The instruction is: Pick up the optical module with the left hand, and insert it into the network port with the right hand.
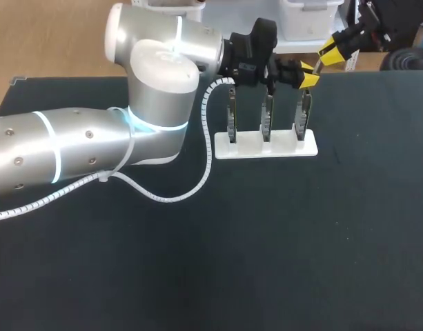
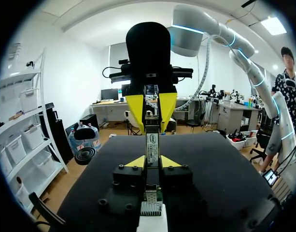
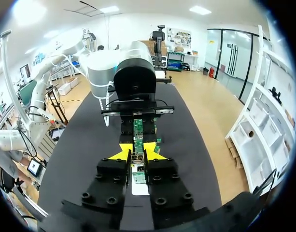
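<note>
Metal optical module point(image 2: 152, 144), between left end effector point(image 2: 152, 162)

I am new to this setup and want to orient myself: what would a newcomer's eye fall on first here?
First, the big silver left arm stretching across the black table. Its yellow-tipped left gripper is shut on a narrow grey optical module, held above three network cards standing upright in a small white rack near the far edge. The right gripper faces it closely from the other side.

Bright overhead light, glare on left arm point(image 1: 152, 65), soft shadows on black table point(image 1: 280, 248)
</note>
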Action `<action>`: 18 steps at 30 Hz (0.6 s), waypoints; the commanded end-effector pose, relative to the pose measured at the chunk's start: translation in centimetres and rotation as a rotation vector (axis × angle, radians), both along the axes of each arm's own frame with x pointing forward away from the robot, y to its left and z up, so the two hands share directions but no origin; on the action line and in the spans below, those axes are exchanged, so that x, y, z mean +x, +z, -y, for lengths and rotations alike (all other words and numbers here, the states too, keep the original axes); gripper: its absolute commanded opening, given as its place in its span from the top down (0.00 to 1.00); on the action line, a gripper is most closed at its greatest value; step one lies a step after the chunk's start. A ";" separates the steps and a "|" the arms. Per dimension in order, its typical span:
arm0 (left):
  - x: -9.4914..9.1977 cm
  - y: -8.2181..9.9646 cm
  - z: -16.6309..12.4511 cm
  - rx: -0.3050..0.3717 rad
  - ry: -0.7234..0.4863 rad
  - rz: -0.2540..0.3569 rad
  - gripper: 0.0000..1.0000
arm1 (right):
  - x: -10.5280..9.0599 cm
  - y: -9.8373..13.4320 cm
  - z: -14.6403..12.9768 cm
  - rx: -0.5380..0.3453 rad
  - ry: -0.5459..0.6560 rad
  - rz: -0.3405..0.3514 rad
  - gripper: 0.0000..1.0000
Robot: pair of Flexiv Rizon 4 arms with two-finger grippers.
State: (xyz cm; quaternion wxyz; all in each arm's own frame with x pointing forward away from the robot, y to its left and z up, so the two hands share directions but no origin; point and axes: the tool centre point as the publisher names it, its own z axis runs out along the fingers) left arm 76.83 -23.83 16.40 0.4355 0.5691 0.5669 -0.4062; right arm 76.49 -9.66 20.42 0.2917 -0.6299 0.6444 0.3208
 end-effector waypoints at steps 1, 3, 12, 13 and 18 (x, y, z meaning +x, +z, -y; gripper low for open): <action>0.2 0.0 0.1 0.003 -0.002 -0.001 0.75 | -0.3 0.0 0.0 0.000 -0.004 0.000 1.00; 0.2 0.0 0.1 0.003 -0.002 -0.001 0.00 | -0.3 0.0 0.0 0.000 -0.005 0.000 1.00; 0.2 0.0 0.1 0.003 -0.002 -0.001 0.00 | -0.1 0.0 -0.1 0.005 -0.005 0.006 1.00; 0.2 0.0 0.1 0.003 -0.002 -0.001 0.00 | -0.1 0.0 -0.1 0.005 -0.006 0.006 1.00; 0.2 0.5 0.0 0.019 -0.010 0.021 0.00 | 0.0 -0.1 -0.1 0.006 -0.008 0.007 1.00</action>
